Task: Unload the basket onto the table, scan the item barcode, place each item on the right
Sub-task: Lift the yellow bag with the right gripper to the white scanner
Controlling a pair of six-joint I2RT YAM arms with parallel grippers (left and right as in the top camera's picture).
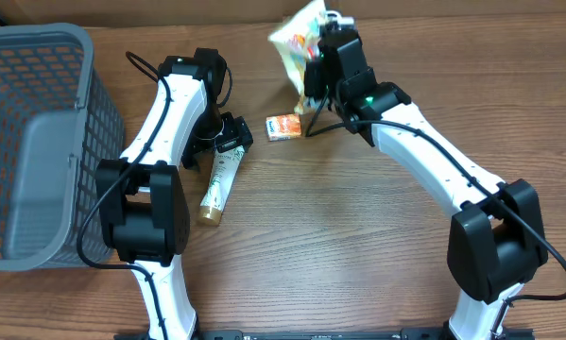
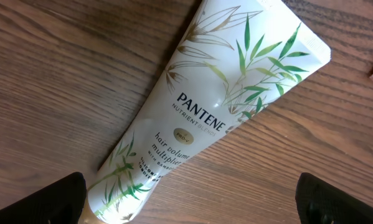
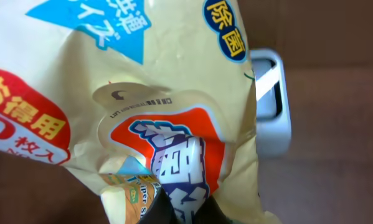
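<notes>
A pale yellow wipes packet (image 1: 295, 40) with Japanese print is raised at the back of the table, and my right gripper (image 1: 325, 52) is shut on it. In the right wrist view the packet (image 3: 174, 93) fills the frame, and the gripper (image 3: 187, 208) pinches its lower edge. A grey-white scanner (image 3: 272, 102) shows just past the packet's right side; no barcode shows on the packet. My left gripper (image 1: 228, 142) is open over the flat end of a white Pantene tube (image 1: 219, 181). In the left wrist view the gripper (image 2: 198, 200) stands wide apart, the tube (image 2: 217, 93) lying on the wood ahead of it.
A grey mesh basket (image 1: 98, 90) stands at the left edge. A small orange box (image 1: 283, 127) lies flat between the two arms. A thin black cable loops from the right gripper.
</notes>
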